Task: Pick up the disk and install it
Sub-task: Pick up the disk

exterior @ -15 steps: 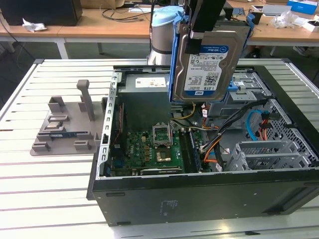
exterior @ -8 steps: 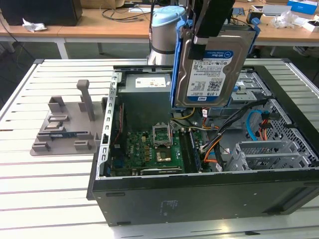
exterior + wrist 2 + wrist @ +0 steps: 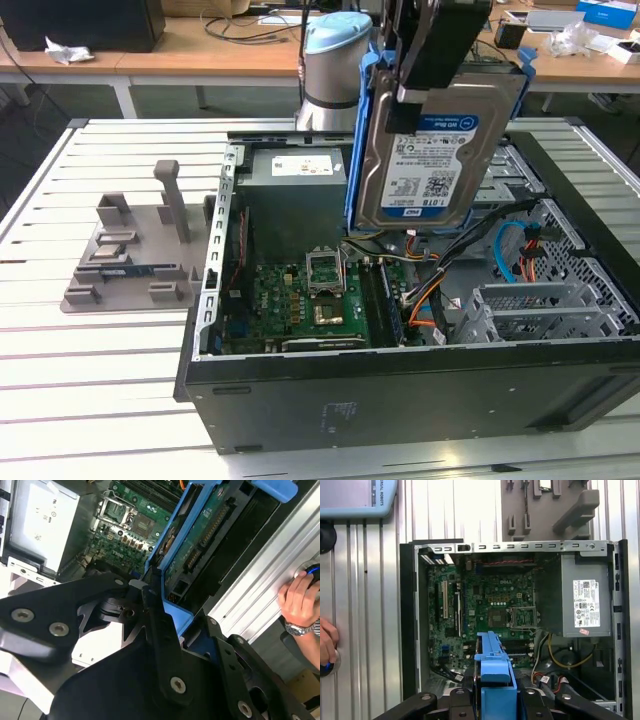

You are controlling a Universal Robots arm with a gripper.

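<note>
we see the gripper (image 3: 425, 85) clenched on the hard disk (image 3: 430, 170), held upright above the open computer case (image 3: 400, 400) near its far edge; lifted, not yet installed, it must, we judge, be squared with the drive cage (image 3: 545, 310).

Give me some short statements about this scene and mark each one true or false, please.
1. The pincer holds the disk above the open computer case. True.
2. The disk lies flat on the table. False: it hangs nearly upright in the pincer, off the table.
3. A hand is at the table's edge. True.
4. The grey fixture sits inside the case. False: it lies on the table, at the exterior view's left of the case.
</note>
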